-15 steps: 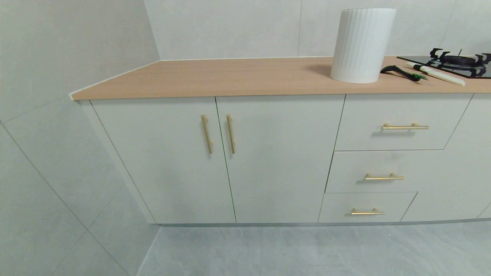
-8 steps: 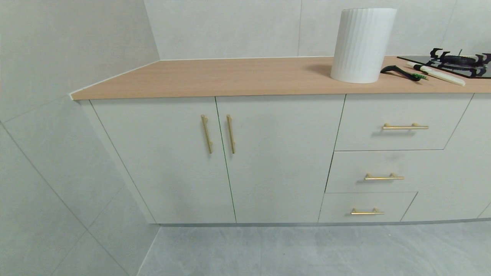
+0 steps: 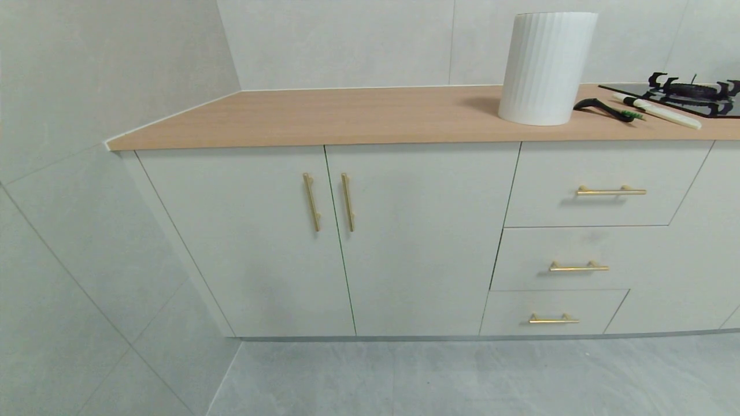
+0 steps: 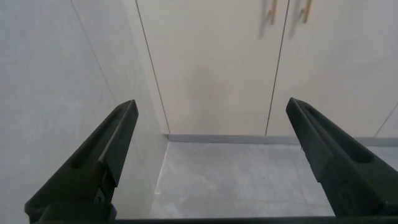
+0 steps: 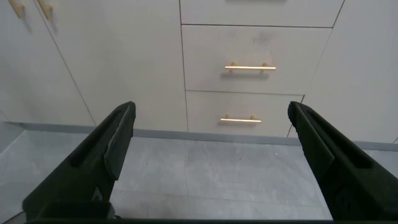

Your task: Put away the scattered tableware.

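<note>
The tableware lies at the far right of the countertop (image 3: 347, 115), between the white ribbed container (image 3: 546, 68) and the gas hob (image 3: 691, 92). It is a black-handled utensil (image 3: 601, 108) and a slim white piece (image 3: 659, 111), possibly a sheathed knife, both likely light, stiff and best pinched mid-handle. The left gripper (image 4: 211, 109) and right gripper (image 5: 211, 109) hang low before the cabinet, jaws wide apart and holding nothing.

Bright, soft, even light. The white ribbed canister (image 3: 546, 68) throws a faint shadow leftward on the wooden countertop (image 3: 324, 118) (so the light falls from the upper right). Lines of the cabinet (image 3: 422, 242) bow and lean toward the head view's borders.
</note>
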You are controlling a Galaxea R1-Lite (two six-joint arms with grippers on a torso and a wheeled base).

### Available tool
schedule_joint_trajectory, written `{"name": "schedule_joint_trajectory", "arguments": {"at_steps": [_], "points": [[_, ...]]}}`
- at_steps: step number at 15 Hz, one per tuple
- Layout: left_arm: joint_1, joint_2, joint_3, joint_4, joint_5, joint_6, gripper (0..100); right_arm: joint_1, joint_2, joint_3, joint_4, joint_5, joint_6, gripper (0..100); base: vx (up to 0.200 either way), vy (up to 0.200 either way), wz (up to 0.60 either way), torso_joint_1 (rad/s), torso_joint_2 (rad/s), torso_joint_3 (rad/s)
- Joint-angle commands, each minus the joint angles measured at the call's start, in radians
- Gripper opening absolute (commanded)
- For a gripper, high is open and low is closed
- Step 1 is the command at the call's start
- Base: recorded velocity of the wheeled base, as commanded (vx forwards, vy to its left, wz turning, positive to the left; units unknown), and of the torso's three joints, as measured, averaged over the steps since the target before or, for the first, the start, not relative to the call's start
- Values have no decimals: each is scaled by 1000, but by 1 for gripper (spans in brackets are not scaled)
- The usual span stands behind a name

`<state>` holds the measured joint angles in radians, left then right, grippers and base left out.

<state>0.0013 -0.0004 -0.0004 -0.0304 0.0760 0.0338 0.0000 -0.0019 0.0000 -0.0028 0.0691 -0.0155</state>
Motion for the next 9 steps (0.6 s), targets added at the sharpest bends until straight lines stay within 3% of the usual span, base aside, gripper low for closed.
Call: {"name": "schedule_joint_trajectory", "arguments": {"at_steps": [1,9], "points": [[0,0,0,33,-19,-25,100,0,2,0,3,0,0,100,0,0,0,0,0,0],[0,0,0,32,-25,-31,100,0,2,0,3,-2,2,100,0,0,0,0,0,0]]}}
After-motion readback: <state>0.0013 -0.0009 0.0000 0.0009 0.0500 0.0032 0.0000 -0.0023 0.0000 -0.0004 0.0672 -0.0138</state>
